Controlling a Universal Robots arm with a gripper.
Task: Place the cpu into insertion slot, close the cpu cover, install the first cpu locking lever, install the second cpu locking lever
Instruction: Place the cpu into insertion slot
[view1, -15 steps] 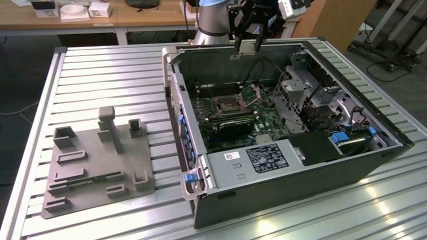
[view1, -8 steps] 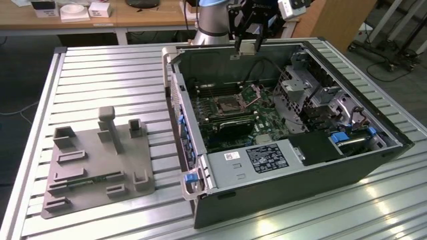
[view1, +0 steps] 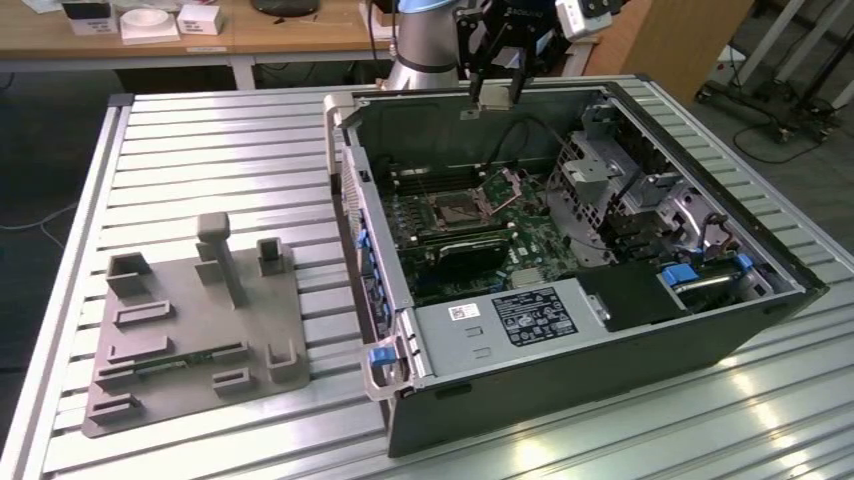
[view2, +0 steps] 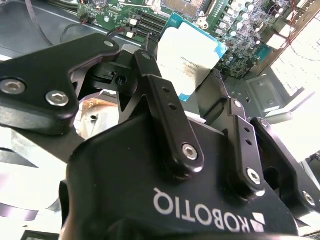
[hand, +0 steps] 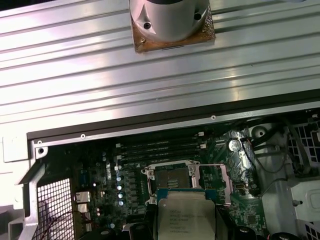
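Gripper (view1: 497, 90) seen clamped on cpu (view1: 497, 99), chip gripped by opposite edges, held high over far wall of computer case (view1: 561, 380). Insertion slot (view1: 451, 210) placed below claw and further into case, well apart from chip. Slot's dark centre seen bare. Cpu cover (view1: 511, 187) found tilted up just beside slot, opening left free. Memory slots (hand: 160, 147) noted on slot's far-wall side, drive cage (view1: 601, 170) off to one flank. Room straight above socket judged unobstructed.

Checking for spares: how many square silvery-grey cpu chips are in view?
1: the flat square silvery-grey cpu, held in the black pincer above the open computer case. Others may lie hidden.
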